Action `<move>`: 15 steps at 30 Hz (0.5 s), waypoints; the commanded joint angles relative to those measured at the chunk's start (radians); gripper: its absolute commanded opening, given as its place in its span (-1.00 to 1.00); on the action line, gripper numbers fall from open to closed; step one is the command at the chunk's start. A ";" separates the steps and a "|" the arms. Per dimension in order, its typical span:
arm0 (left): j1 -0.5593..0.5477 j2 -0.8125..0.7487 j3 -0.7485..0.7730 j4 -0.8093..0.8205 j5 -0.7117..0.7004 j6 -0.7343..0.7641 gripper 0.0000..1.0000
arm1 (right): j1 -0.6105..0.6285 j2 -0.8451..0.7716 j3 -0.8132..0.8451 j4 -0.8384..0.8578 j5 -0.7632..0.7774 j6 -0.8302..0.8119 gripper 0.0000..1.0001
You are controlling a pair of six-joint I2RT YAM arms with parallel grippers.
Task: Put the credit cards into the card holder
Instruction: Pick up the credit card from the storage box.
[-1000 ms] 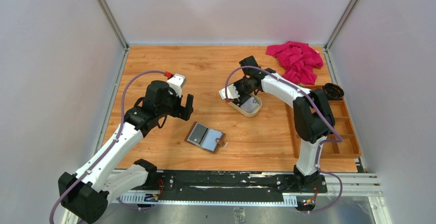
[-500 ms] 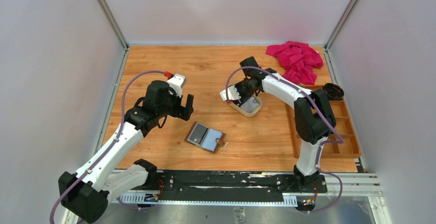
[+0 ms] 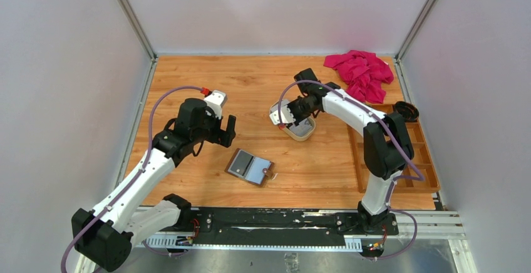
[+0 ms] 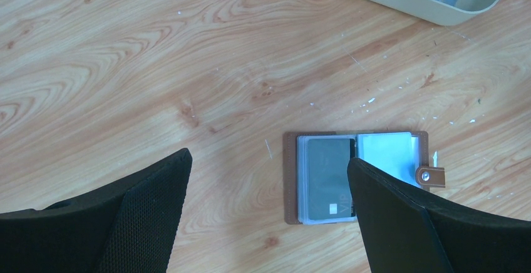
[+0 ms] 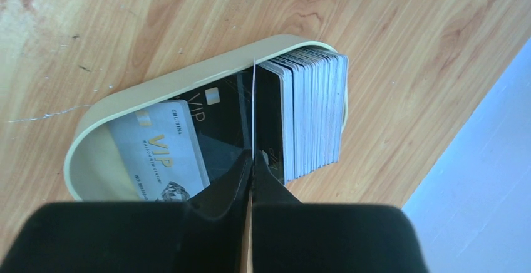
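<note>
The card holder (image 3: 250, 167) lies open on the table, brown with clear pockets, and a grey card (image 4: 325, 176) sits in its left pocket. My left gripper (image 4: 268, 159) hovers open above it, empty. Further credit cards stand as a stack (image 5: 310, 113) in the cream oval tray (image 5: 156, 88), and a grey VIP card (image 5: 166, 144) lies flat beside the stack. My right gripper (image 5: 252, 155) is shut on one thin card (image 5: 254, 97), seen edge-on and standing upright in the tray next to the stack.
The tray (image 3: 305, 133) sits mid-table under the right gripper (image 3: 292, 121). A pink cloth (image 3: 361, 72) lies at the back right. A wooden compartment box (image 3: 413, 160) runs along the right edge, with a black lid (image 3: 406, 111) at its far end.
The right gripper's jaws have shut on a card in the tray. The right arm shifted slightly. The left arm and the card holder have not moved.
</note>
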 commanded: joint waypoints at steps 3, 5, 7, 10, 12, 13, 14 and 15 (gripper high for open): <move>0.008 0.005 -0.011 0.006 0.004 0.018 1.00 | -0.022 -0.045 -0.007 -0.094 -0.065 -0.016 -1.00; 0.008 0.004 -0.012 0.007 0.005 0.018 1.00 | -0.028 -0.058 -0.003 -0.097 -0.073 0.006 -1.00; 0.008 0.003 -0.011 0.007 0.005 0.018 1.00 | -0.034 -0.071 -0.004 -0.100 -0.082 0.025 -1.00; 0.008 0.005 -0.012 0.006 0.006 0.018 1.00 | -0.046 -0.091 -0.013 -0.103 -0.098 0.038 -1.00; 0.008 0.006 -0.012 0.007 0.006 0.018 1.00 | -0.053 -0.104 -0.025 -0.104 -0.105 0.041 -1.00; 0.008 0.006 -0.012 0.006 0.006 0.019 1.00 | -0.057 -0.109 -0.030 -0.104 -0.109 0.042 -1.00; 0.008 0.005 -0.012 0.007 0.006 0.020 1.00 | -0.062 -0.116 -0.036 -0.104 -0.114 0.043 -1.00; 0.008 0.006 -0.012 0.007 0.006 0.020 1.00 | -0.066 -0.122 -0.041 -0.104 -0.122 0.044 -1.00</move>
